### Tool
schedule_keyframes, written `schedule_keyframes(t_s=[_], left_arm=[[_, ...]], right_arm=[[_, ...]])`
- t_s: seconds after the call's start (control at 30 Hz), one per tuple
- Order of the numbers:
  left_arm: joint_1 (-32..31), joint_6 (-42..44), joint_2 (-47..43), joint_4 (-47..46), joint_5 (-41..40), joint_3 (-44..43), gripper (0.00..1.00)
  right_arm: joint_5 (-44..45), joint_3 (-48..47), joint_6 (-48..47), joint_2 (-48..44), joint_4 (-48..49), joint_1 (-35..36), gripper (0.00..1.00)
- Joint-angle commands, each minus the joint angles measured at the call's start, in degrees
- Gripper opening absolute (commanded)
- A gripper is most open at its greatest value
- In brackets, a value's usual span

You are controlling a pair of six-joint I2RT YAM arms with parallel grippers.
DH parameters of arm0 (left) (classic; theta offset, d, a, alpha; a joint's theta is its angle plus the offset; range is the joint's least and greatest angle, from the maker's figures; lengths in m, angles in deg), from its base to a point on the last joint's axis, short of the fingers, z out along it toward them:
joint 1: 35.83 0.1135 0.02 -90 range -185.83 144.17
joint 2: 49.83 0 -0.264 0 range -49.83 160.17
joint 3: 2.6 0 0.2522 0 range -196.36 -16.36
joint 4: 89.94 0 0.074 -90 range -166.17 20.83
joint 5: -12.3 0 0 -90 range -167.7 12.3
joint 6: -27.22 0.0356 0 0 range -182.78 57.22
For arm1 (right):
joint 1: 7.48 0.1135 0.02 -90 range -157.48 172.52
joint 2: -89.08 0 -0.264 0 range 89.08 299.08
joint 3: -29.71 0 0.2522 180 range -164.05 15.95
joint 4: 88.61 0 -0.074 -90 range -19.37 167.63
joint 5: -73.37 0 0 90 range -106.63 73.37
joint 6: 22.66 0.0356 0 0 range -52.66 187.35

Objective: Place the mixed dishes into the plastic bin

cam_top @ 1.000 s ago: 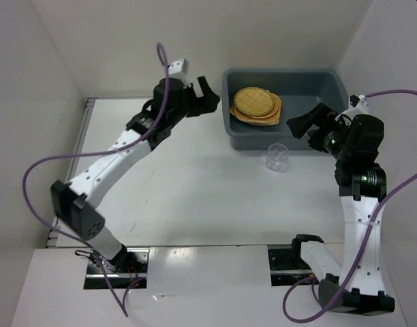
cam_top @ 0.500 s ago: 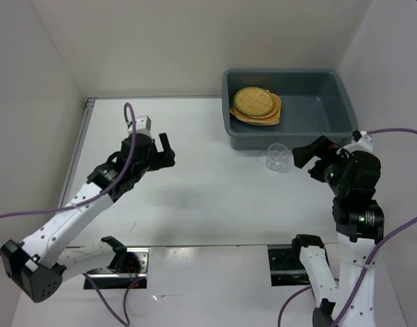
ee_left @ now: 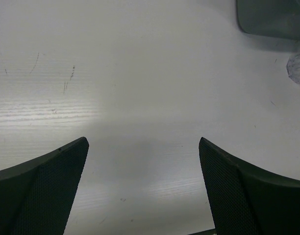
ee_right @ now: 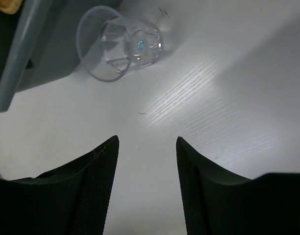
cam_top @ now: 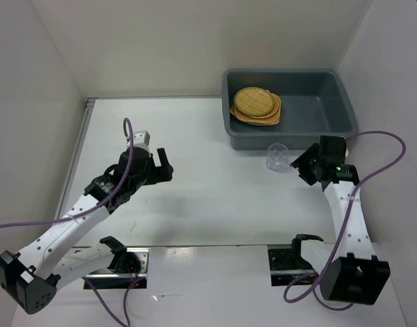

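The left gripper (ee_left: 143, 142) is withdrawn and the right gripper (ee_right: 146, 142), both spread empty, is brought near the last unplaced glass cup (ee_right: 123, 44).

White table (cam_top: 208, 187): bin (cam_top: 311, 109), glass cup (cam_top: 277, 157)

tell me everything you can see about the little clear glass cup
The small clear glass cup is see-through, with a wide round rim and a narrower faceted base. It looks empty and stands upright on the white table, close beside the near wall of the grey-blue plastic bin; contact there is unclear. Nothing grips it.
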Motion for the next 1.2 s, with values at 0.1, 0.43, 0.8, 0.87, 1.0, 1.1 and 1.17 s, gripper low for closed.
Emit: schedule_keyframes(t_s=[0.1,0.43,0.8,0.87,1.0,1.1,1.17], left_arm=[[0.2,0.5,-4.4,-3.1,0.1,1.2,1.0],[0.2,1.1,-3.4,-4.3,0.1,1.7,1.0],[0.2,1.1,-2.8,-4.8,0.1,2.3,1.0],[0.2,1.1,-2.8,-4.8,0.1,2.3,1.0],[0.2,0.5,-2.8,-5.3,0.1,2.3,1.0],[0.2,0.0,-2.8,-5.3,0.1,2.3,1.0],[0.2,0.0,-2.8,-5.9,0.1,2.8,1.0]], right_arm=[[2.6,1.4,3.4,7.5,10.2,-0.3,0.56],[2.5,3.0,4.0,14.1,17.4,1.2,0.53],[3.7,1.4,3.9,23.5,21.0,3.1,0.46],[3.7,1.4,3.9,24.7,21.6,3.7,0.44],[5.0,0.8,3.9,26.3,22.3,5.0,0.43],[5.5,0.8,3.4,27.7,22.9,5.0,0.36],[5.5,0.8,3.4,28.2,23.5,5.0,0.36]])
